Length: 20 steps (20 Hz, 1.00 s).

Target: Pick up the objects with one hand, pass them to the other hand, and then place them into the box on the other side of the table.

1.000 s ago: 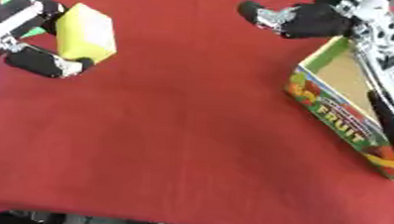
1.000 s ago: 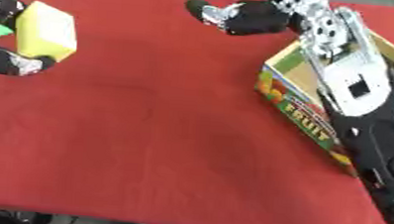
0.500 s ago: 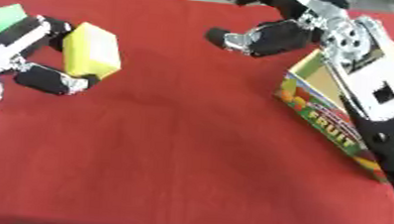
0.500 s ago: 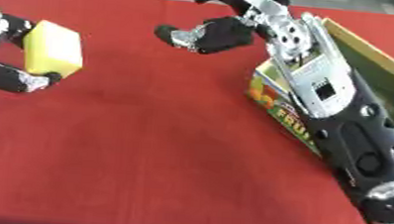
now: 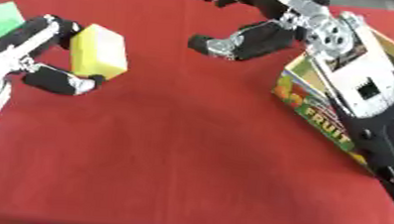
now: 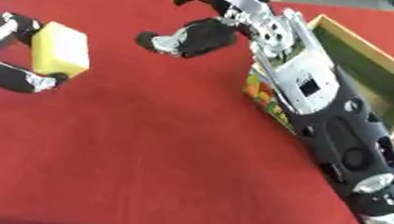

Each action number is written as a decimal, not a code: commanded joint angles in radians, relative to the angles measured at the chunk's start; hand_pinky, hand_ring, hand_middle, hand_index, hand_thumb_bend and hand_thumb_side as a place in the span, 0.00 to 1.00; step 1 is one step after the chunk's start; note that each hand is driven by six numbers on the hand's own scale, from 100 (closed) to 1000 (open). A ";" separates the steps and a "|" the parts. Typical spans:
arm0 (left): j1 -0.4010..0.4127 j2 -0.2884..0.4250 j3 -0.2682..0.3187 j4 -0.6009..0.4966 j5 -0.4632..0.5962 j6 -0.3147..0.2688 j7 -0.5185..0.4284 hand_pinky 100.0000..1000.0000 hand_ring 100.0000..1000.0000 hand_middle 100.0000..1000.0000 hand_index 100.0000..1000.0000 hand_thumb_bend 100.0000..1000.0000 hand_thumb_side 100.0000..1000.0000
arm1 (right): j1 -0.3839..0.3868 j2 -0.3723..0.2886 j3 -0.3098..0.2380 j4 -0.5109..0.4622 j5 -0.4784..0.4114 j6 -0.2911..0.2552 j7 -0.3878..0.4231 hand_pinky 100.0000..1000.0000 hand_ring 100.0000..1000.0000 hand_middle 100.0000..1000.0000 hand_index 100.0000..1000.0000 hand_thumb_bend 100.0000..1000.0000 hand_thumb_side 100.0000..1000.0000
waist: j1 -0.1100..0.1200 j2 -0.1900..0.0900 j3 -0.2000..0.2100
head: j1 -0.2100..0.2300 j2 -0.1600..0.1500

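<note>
A yellow block (image 5: 100,50) is held above the red table at the left, with my left hand (image 5: 41,52) shut on it, fingers behind and thumb below. A green object (image 5: 2,18) lies on the table behind that hand. My right hand (image 5: 245,30) hovers open over the table's far middle, fingers spread toward the block, with a clear gap between them. The fruit-printed box (image 6: 369,76) stands at the right, its inside showing in the right eye view, partly covered by my right forearm.
The red table (image 5: 180,152) spreads wide in the middle and front with nothing standing on it. Its front edge runs along the bottom of the views. My right forearm (image 6: 338,134) lies along the box's left side.
My right hand has moved left, away from the box and toward the yellow block. My left hand has carried the block a little to the right. The camera has also shifted.
</note>
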 commanded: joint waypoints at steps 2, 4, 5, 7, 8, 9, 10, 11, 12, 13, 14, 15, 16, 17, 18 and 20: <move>-0.024 -0.006 0.002 -0.007 -0.016 -0.024 0.003 0.71 0.56 0.45 0.47 0.13 0.05 | -0.029 0.007 0.009 -0.029 -0.002 -0.011 0.024 0.82 0.82 0.78 0.81 0.46 0.16 | 0.002 -0.029 0.001 | -0.003 0.011; -0.028 -0.016 0.000 -0.005 -0.019 -0.033 0.000 0.71 0.56 0.45 0.47 0.13 0.05 | -0.032 0.012 0.015 -0.032 0.001 -0.014 0.038 0.82 0.82 0.78 0.81 0.46 0.15 | 0.002 -0.030 0.001 | -0.003 0.012; -0.030 -0.021 -0.001 -0.004 -0.019 -0.037 -0.002 0.71 0.56 0.45 0.47 0.13 0.06 | -0.033 0.015 0.017 -0.032 0.002 -0.014 0.044 0.82 0.82 0.78 0.81 0.46 0.15 | 0.001 -0.030 0.001 | -0.004 0.012; -0.035 -0.030 -0.001 -0.005 -0.017 -0.044 -0.005 0.70 0.56 0.44 0.47 0.12 0.06 | -0.036 0.020 0.020 -0.032 0.007 -0.015 0.055 0.82 0.82 0.78 0.81 0.46 0.15 | 0.001 -0.030 0.001 | -0.005 0.011; -0.039 -0.036 -0.001 -0.007 -0.016 -0.048 -0.005 0.70 0.56 0.44 0.47 0.12 0.06 | -0.037 0.023 0.021 -0.031 0.009 -0.015 0.060 0.82 0.82 0.78 0.81 0.46 0.15 | 0.001 -0.030 0.002 | -0.007 0.011; -0.042 -0.041 -0.001 -0.008 -0.015 -0.051 -0.006 0.70 0.56 0.44 0.47 0.12 0.06 | -0.039 0.027 0.022 -0.030 0.012 -0.015 0.064 0.82 0.82 0.78 0.81 0.46 0.15 | 0.001 -0.029 0.002 | -0.008 0.010; -0.045 -0.046 -0.002 -0.010 -0.014 -0.054 -0.007 0.70 0.56 0.44 0.47 0.12 0.06 | -0.041 0.031 0.024 -0.029 0.013 -0.015 0.069 0.82 0.82 0.78 0.81 0.46 0.15 | 0.001 -0.029 0.003 | -0.010 0.009; -0.048 -0.050 -0.002 -0.011 -0.014 -0.055 -0.006 0.70 0.56 0.44 0.47 0.12 0.06 | -0.043 0.034 0.025 -0.029 0.013 -0.015 0.072 0.82 0.82 0.78 0.81 0.46 0.15 | 0.001 -0.029 0.003 | -0.011 0.009; -0.051 -0.056 -0.002 -0.012 -0.014 -0.056 -0.006 0.70 0.56 0.44 0.47 0.12 0.06 | -0.044 0.037 0.026 -0.028 0.012 -0.014 0.076 0.82 0.82 0.78 0.81 0.46 0.15 | 0.001 -0.028 0.004 | -0.012 0.008; -0.053 -0.061 -0.002 -0.012 -0.016 -0.057 -0.006 0.70 0.56 0.44 0.47 0.12 0.06 | -0.045 0.039 0.028 -0.028 0.011 -0.014 0.079 0.82 0.82 0.78 0.81 0.47 0.14 | 0.001 -0.027 0.004 | -0.013 0.007; -0.056 -0.066 -0.002 -0.013 -0.017 -0.058 -0.005 0.70 0.56 0.44 0.47 0.12 0.05 | -0.046 0.041 0.030 -0.028 0.010 -0.013 0.081 0.82 0.82 0.78 0.81 0.46 0.15 | 0.001 -0.027 0.004 | -0.013 0.006; -0.057 -0.070 -0.002 -0.013 -0.019 -0.058 -0.005 0.70 0.56 0.44 0.47 0.12 0.05 | -0.047 0.043 0.031 -0.028 0.008 -0.012 0.084 0.82 0.82 0.78 0.81 0.46 0.15 | 0.001 -0.026 0.005 | -0.014 0.005; -0.059 -0.074 -0.003 -0.012 -0.022 -0.058 -0.004 0.70 0.56 0.44 0.47 0.12 0.06 | -0.048 0.045 0.033 -0.029 0.007 -0.011 0.085 0.82 0.82 0.78 0.81 0.46 0.15 | 0.001 -0.026 0.005 | -0.015 0.005; -0.061 -0.077 -0.003 -0.012 -0.024 -0.059 -0.004 0.70 0.56 0.44 0.47 0.12 0.06 | -0.049 0.047 0.034 -0.030 0.006 -0.009 0.085 0.82 0.82 0.78 0.80 0.45 0.15 | 0.001 -0.025 0.006 | -0.016 0.005; -0.062 -0.082 -0.004 -0.010 -0.027 -0.059 -0.003 0.70 0.56 0.44 0.47 0.12 0.06 | -0.049 0.044 0.035 -0.036 0.004 -0.008 0.085 0.82 0.82 0.78 0.80 0.45 0.15 | 0.001 -0.025 0.006 | -0.017 0.005; -0.065 -0.089 -0.005 -0.008 -0.033 -0.061 -0.001 0.70 0.56 0.44 0.47 0.12 0.06 | -0.044 0.030 0.037 -0.056 -0.005 -0.004 0.083 0.82 0.82 0.78 0.80 0.45 0.15 | 0.000 -0.024 0.007 | -0.020 0.004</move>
